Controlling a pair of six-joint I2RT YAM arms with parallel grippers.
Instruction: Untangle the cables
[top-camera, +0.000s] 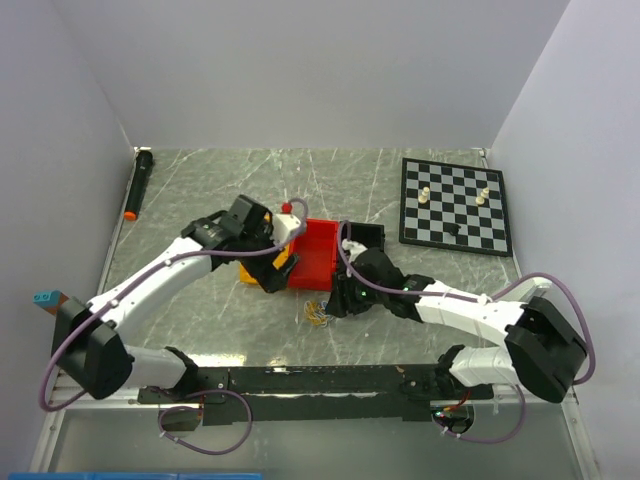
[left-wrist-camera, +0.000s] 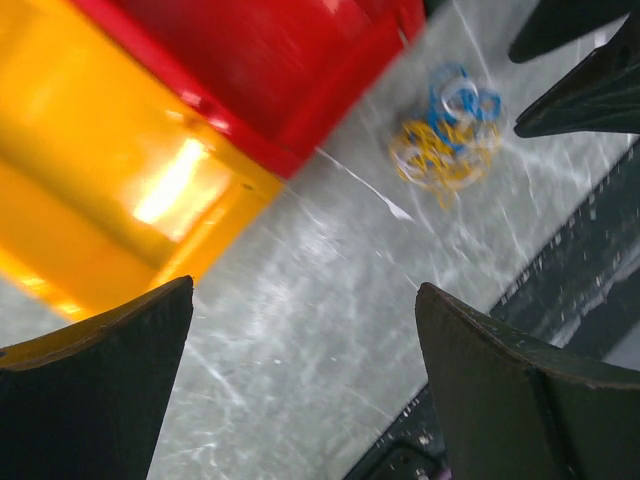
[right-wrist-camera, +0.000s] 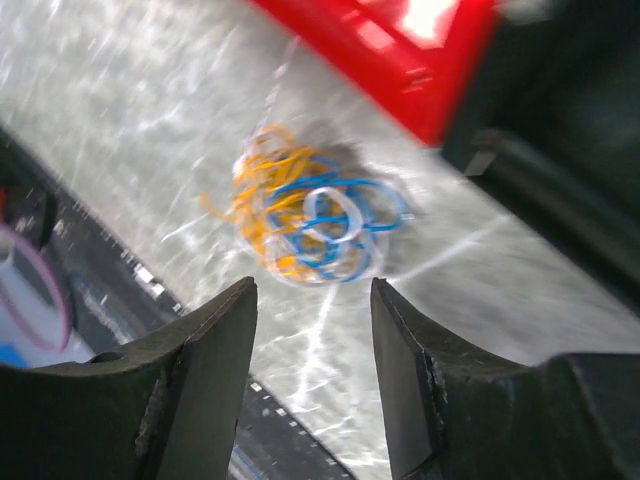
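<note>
Jaws of both arms are too small to judge from the top view. The left arm (top-camera: 150, 275) reaches to a yellow bin (top-camera: 252, 274), which touches a red bin (top-camera: 318, 255). A black bin (top-camera: 366, 236) stands at the other side of the red one. The right arm (top-camera: 460, 308) ends just beside the cables (top-camera: 318, 314), a small tangle lying on the bench (top-camera: 200, 320) in front of the red bin. A chessboard (top-camera: 455, 205) lies at the far right, and a black pen with an orange tip (top-camera: 137, 185) at the far left.

From the left wrist, the left jaws stand wide apart and hold nothing; only bare bench shows between them. The yellow and red bins fill the upper left. The cables, yellow, blue and white, lie further off at the upper right, near the dark tips of the right jaws.

From the right wrist, the right jaws are apart with nothing between them. The cables lie on the bench just beyond the tips, and the edge of the red bin is behind them.
</note>
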